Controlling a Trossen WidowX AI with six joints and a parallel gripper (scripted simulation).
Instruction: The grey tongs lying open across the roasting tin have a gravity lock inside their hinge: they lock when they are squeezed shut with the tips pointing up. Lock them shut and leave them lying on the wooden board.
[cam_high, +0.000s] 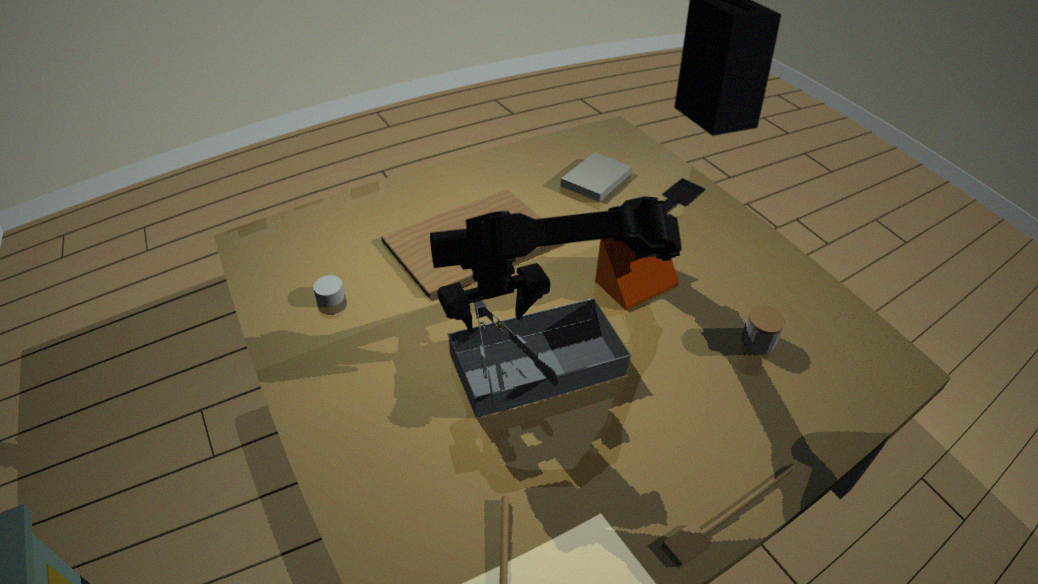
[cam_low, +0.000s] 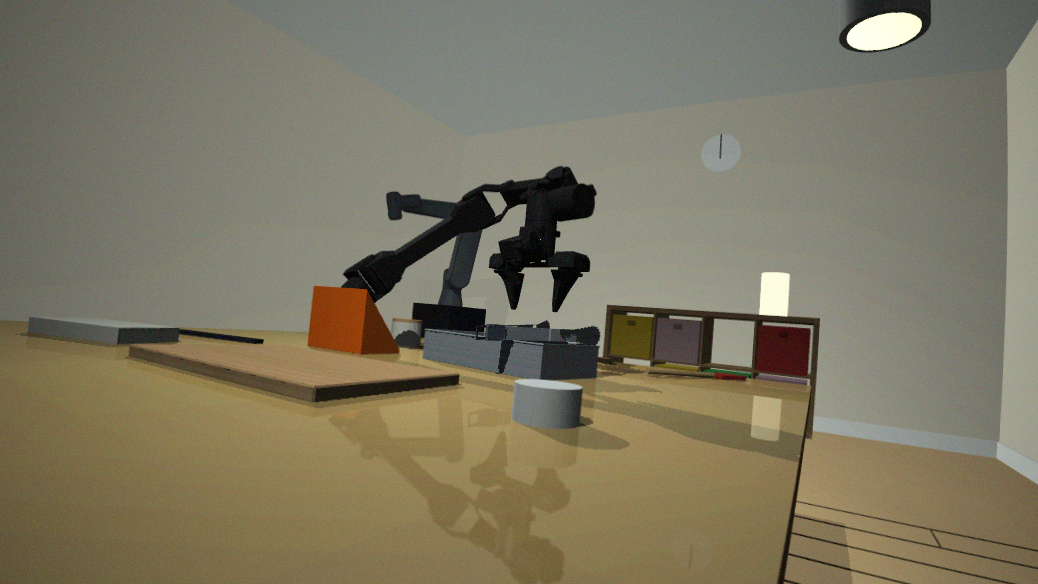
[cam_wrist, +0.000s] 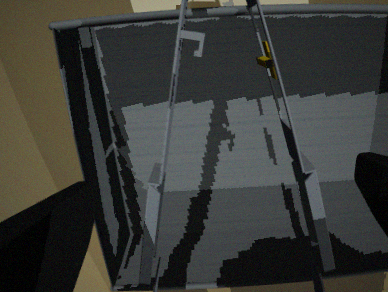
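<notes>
The grey tongs lie open across the dark roasting tin. Their arms spread apart from the hinge end, which is at the wooden board's side of the tin. A small yellow piece sits on one arm and a grey hook on the other. My gripper is wide open and empty, pointing down above the tongs. In the wrist view both tong arms lie between the fingers, lower down. The wooden board is bare.
An orange wedge stands beside the tin. A white cylinder stands past the board's corner. A lidded jar, a pale slab and a wooden stick are farther off.
</notes>
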